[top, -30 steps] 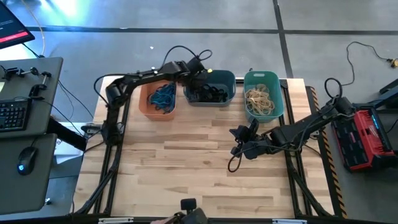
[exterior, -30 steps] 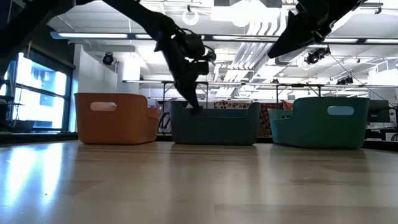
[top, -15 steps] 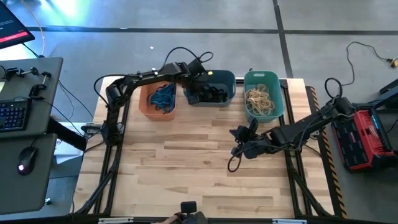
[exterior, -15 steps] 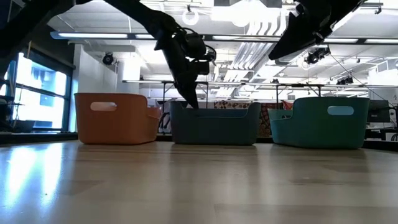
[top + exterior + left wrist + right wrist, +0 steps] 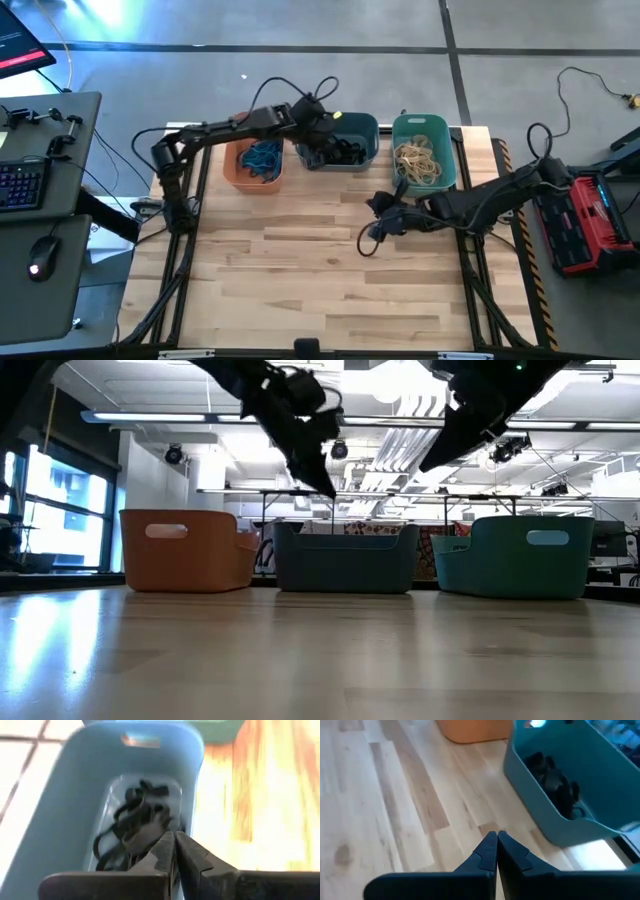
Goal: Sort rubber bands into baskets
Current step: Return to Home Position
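Note:
Three baskets stand in a row along the table's far edge. The orange basket holds blue rubber bands. Black rubber bands lie in the slate basket. Tan rubber bands fill the teal basket. My left gripper hangs shut and empty just above the slate basket's left end. Over bare table in front of the slate and teal baskets, my right gripper is also shut with nothing between its fingers.
The near half of the wooden table lies bare. A black cable loop hangs below my right arm. Off the table, a desk with a keyboard stands to the left and a red device to the right.
My left gripper has risen out of the slate basket and now hangs above its rim, tipped less steeply. My right gripper has moved a little toward the table's far edge, in front of the baskets.

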Robot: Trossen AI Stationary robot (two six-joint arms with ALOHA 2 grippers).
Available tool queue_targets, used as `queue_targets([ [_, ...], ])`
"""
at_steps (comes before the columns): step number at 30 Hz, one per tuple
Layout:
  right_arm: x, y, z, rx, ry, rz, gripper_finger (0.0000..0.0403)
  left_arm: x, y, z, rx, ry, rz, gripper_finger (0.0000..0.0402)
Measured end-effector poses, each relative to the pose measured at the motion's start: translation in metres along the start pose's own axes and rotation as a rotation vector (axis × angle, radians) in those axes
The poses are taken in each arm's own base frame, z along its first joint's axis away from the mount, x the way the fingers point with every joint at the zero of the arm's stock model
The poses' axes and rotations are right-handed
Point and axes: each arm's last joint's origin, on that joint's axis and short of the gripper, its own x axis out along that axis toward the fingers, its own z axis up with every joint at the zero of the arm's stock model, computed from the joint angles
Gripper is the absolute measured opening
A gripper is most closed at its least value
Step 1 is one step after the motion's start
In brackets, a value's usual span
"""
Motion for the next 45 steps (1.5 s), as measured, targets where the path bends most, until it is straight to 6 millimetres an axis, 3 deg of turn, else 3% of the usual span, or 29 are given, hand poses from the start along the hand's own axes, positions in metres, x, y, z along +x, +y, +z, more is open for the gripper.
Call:
queue_targets([
  [6, 0.007, -0.005, 0.011, -0.050, -0.033, 0.093, 0.0000, -0.024, -0.019, 0.000, 0.009, -0.195, 0.037, 0.0010],
  [13, 0.015, -0.013, 0.023, -0.093, -0.095, 0.157, 0.0000, -0.048, -0.036, -0.013, 0.008, -0.362, 0.060, 0.0003],
  [35, 0.033, -0.043, 0.044, -0.156, -0.234, 0.286, 0.0000, -0.083, -0.058, -0.067, -0.008, -0.511, 0.091, 0.0003],
  [38, 0.040, -0.045, 0.035, -0.140, -0.292, 0.295, 0.0000, -0.086, -0.060, -0.071, -0.010, -0.522, 0.094, 0.0002],
  [45, 0.050, -0.054, -0.015, -0.040, -0.370, 0.320, 0.0000, -0.090, -0.062, -0.078, -0.027, -0.573, 0.101, 0.0002],
])
